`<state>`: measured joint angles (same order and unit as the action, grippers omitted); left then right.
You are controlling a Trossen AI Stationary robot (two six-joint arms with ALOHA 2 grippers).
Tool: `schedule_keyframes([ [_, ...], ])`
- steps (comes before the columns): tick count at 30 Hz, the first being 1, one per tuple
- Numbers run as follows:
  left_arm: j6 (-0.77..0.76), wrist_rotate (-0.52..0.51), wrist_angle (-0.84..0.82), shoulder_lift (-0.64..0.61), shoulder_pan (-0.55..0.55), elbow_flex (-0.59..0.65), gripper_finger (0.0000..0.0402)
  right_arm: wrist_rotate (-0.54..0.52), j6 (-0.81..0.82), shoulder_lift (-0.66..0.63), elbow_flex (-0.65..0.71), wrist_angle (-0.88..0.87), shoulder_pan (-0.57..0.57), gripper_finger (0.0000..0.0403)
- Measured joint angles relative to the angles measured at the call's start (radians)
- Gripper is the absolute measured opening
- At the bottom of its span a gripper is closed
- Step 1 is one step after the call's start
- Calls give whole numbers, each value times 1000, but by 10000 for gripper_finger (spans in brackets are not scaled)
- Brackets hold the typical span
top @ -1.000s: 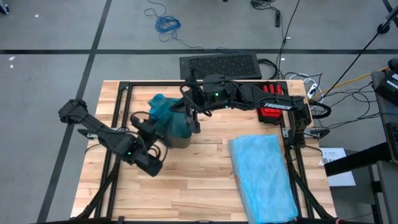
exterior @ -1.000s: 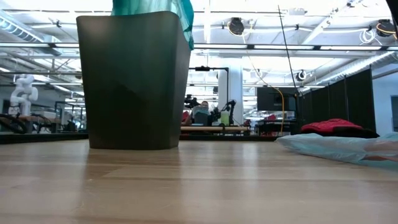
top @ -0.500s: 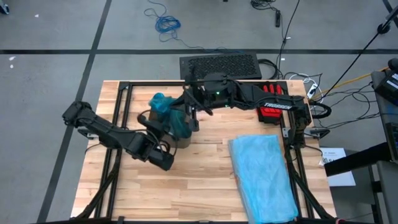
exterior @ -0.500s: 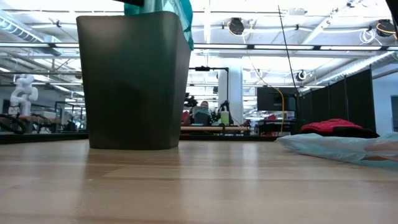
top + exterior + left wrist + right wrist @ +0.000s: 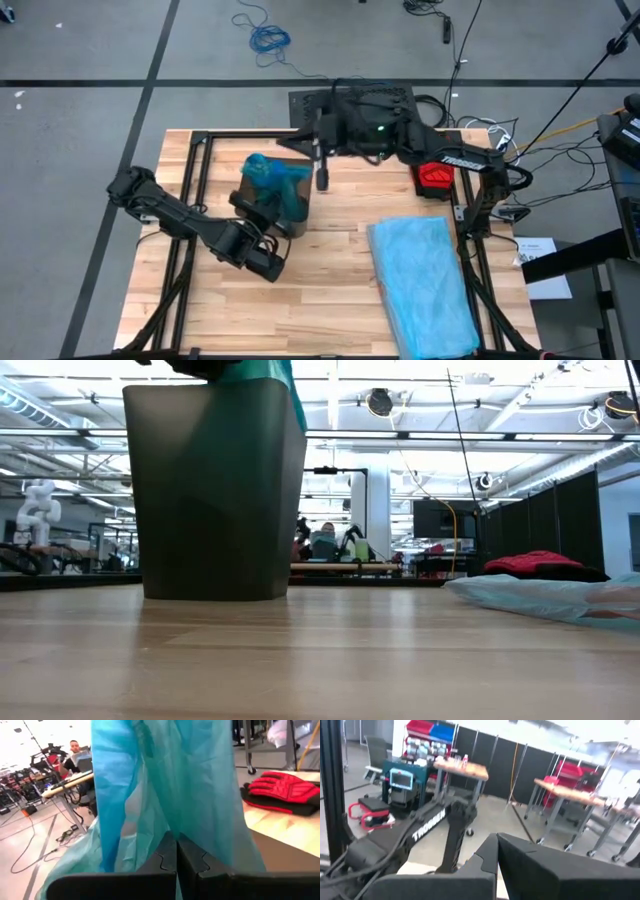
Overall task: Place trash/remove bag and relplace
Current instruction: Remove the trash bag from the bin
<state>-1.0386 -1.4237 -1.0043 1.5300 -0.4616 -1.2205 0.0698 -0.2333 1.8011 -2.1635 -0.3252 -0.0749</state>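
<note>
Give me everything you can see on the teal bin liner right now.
The bin liner is thin, translucent teal-green plastic, crinkled and bunched. It rises out of the top of the dark bin near the table's back left, spilling past its rim. The left gripper has its jaws shut on a fold of it. In the left wrist view it hangs as a pleated sheet. The right gripper is clear of it.

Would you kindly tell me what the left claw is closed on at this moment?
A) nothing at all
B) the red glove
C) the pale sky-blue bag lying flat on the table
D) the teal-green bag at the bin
D: in the left wrist view the left claw is pinched shut on the teal-green bag, and from above it sits at the bin, apart from the flat sky-blue bag and the red glove.
</note>
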Motion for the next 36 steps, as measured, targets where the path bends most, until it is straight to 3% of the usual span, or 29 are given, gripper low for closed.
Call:
schedule_keyframes([
  [7,1,26,0,21,-6,0,1,4,-22,-26,-2,11,-12,0],
  [12,14,15,-8,-15,-39,-3,0,10,-18,-45,-2,-212,-11,7],
  [16,31,-4,-7,-47,-63,-3,0,10,24,-44,0,-359,0,59],
  [23,36,-28,-7,-81,-90,-4,0,-16,12,-34,0,-353,42,204],
  [26,54,-29,-7,-87,-96,-4,0,-18,14,-35,0,-372,44,248],
  [30,58,-29,-8,-87,-98,-4,0,-17,31,-34,0,-413,56,268],
  [36,59,-28,-8,-87,-97,-4,0,-30,29,-80,0,-442,57,260],
])
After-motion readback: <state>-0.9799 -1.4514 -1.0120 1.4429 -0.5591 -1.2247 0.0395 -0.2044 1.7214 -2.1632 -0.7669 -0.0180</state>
